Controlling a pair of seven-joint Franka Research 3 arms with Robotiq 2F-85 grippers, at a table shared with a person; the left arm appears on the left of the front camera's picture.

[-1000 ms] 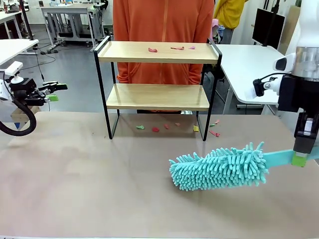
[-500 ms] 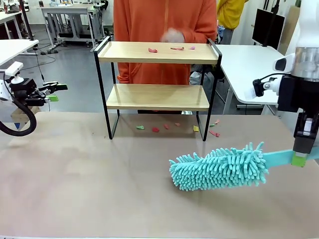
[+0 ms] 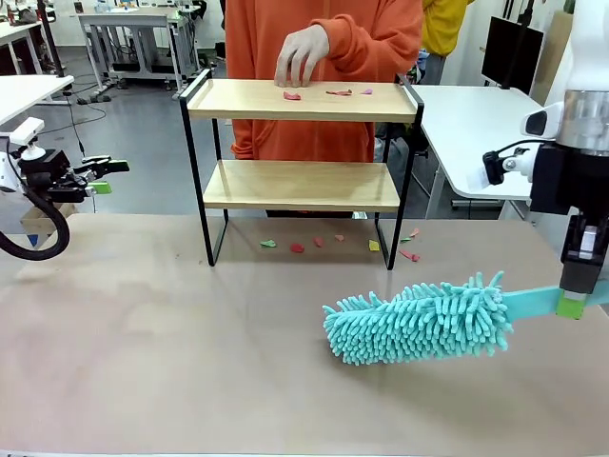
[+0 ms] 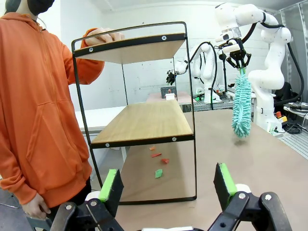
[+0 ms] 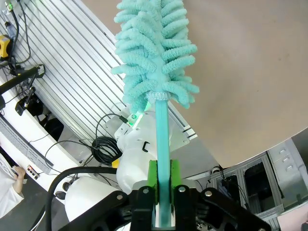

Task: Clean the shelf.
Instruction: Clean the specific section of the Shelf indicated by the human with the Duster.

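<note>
The brown counter [image 3: 143, 362] carries the shelf [image 3: 300, 181] at its far middle. The right wrist view shows the right claw [image 5: 162, 175] clenched on the handle of the teal microfibre duster [image 5: 154, 53]. The left claw [image 4: 167, 183] gapes, released. From the front, a person's hand [image 3: 303, 52] is beside coloured scraps [image 3: 328, 92] on the top board.

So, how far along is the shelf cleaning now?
Done: the right claw grips the teal duster by its handle, well short of the shelf, whose lower board looks bare. In hand: nothing is being wiped; the person's hand is at the top board and the left claw stands open aside. Left: coloured scraps lie on the top board, loose bits on the table under the shelf.
</note>
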